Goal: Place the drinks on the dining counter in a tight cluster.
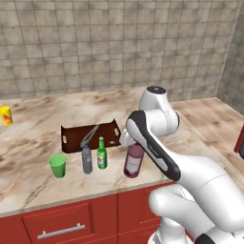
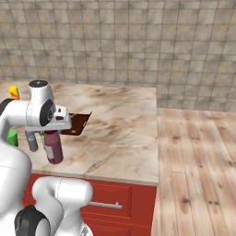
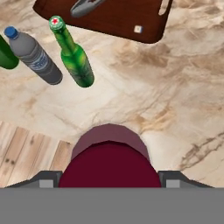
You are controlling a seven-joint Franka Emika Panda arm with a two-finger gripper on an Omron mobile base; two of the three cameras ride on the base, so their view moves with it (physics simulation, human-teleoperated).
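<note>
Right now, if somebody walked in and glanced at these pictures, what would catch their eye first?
Probably the maroon juice bottle near the front edge of the dining counter, with the gripper straddling it from above. Just to its left stand the green glass bottle and the slim grey bottle, close together, with a green cup beyond them. Behind the bottles lies a dark brown tray.
</note>
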